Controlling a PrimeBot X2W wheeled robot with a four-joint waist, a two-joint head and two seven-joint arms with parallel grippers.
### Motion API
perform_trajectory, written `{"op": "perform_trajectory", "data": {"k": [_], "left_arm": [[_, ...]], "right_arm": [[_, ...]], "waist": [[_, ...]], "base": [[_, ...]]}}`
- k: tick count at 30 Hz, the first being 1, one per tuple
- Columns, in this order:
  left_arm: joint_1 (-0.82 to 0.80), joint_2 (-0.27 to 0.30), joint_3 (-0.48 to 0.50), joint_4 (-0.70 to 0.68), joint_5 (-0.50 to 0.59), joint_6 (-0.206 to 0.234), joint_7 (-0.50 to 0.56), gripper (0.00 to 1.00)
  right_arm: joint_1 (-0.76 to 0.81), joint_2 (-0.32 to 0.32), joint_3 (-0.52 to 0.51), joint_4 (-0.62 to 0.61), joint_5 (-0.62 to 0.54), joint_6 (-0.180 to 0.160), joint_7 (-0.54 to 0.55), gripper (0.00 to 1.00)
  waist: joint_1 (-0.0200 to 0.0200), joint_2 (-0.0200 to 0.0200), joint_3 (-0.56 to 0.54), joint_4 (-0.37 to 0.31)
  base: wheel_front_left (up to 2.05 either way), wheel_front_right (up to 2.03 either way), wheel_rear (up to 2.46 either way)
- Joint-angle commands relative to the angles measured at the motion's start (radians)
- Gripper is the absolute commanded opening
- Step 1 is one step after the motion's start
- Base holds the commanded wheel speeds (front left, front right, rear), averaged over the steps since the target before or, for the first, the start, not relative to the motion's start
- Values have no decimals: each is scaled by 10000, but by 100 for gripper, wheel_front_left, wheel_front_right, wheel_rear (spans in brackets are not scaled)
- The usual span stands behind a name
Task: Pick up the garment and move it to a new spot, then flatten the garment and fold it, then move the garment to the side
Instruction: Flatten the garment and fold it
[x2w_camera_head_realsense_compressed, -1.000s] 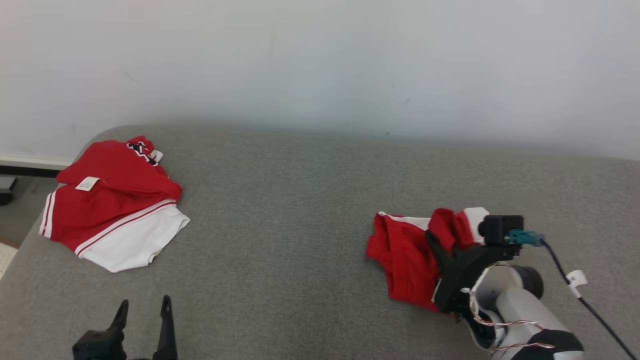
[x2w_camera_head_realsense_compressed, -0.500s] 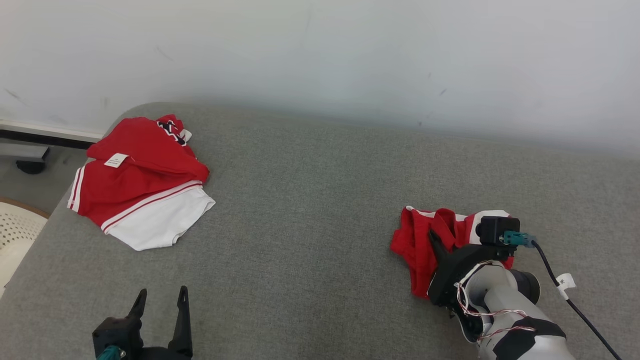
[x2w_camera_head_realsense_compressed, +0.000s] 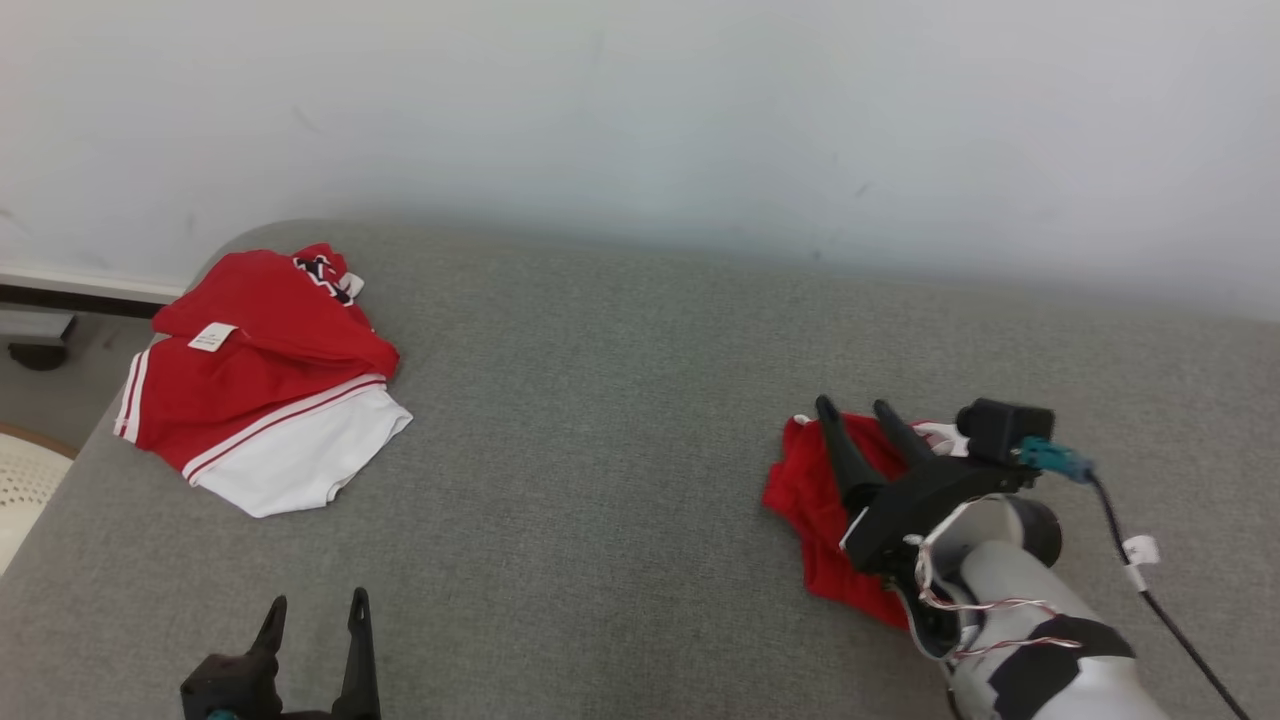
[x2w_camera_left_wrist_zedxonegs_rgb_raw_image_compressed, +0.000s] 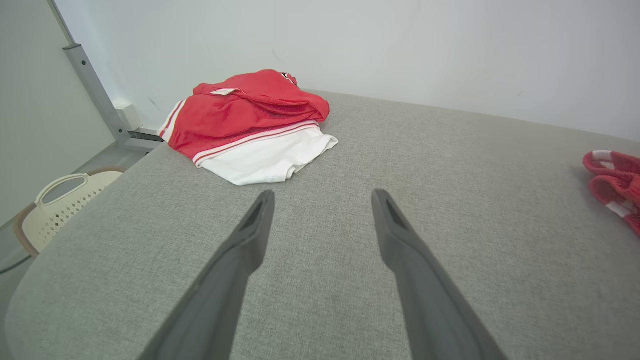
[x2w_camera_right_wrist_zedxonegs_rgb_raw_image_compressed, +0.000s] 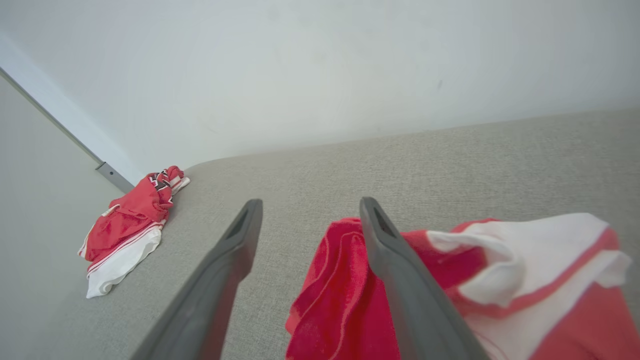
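Far left, a cream basket (x2w_camera_head_realsense_compressed: 18, 495) is seen off the edge of the grey cushion (x2w_camera_head_realsense_compressed: 600, 450), and a folded red and white pile (x2w_camera_head_realsense_compressed: 262, 410) is parked near that corner. If the garment gets dragged that way during flattening, the pile could easily be knocked. The two could also be mixed up, since the colours match. The left gripper (x2w_camera_head_realsense_compressed: 317, 598) is held spread wide and empty, low over bare fabric and well apart from everything, so no help is being given on that side yet.

Over on the right, the garment (x2w_camera_head_realsense_compressed: 800, 490) is seen crumpled in a heap on the cushion, layers bunched and a white panel folded in on top. The right gripper (x2w_camera_head_realsense_compressed: 853, 404) is spread open just over it, with nothing pinched between the fingers. Whether the cloth is brushed by one finger can't be told. Trouble is likely if a pinch is taken straight from here: several layers could be grabbed at once, so the heap would be lifted as a lump rather than opened out. A loose fold could also be snagged on a finger and dragged along when the arm is pulled away.
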Motion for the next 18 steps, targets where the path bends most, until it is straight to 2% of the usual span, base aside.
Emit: {"op": "perform_trajectory", "data": {"k": [1,9,13,14,15,16,17,18], "left_arm": [[206,41,38,-39,-97,61,-78,100],[413,-28,65,-352,-82,316,-170,100],[515,-2,54,-525,-71,393,-150,100],[513,3,43,-557,-62,415,-145,100],[503,16,42,-577,-66,418,-150,100],[503,16,42,-577,-66,418,-150,100],[485,27,44,-593,-76,417,-168,100],[450,39,43,-588,-87,406,-189,100]], "right_arm": [[222,-276,24,-405,285,-16,-113,100],[1102,-1998,-464,-2077,351,-16,-585,100],[1808,-2445,-961,-2223,238,-16,-472,100],[1961,-2506,-1025,-2200,138,-16,-444,95],[2138,-2501,-1059,-2165,47,-16,-407,50],[2138,-2501,-1059,-2165,47,-16,-407,50],[2315,-2441,-1085,-2124,4,-16,-342,37],[2441,-2391,-1124,-2087,-41,-16,-320,0]], "waist": [[0,0,-17,-155],[0,0,24,-441],[0,0,82,-499],[0,0,99,-494],[0,0,121,-494],[0,0,121,-494],[0,0,151,-493],[0,0,180,-487]], "base": [[0,0,0],[0,0,0],[0,0,0],[0,0,0],[0,0,0],[0,0,0],[0,0,0],[0,0,0]]}}
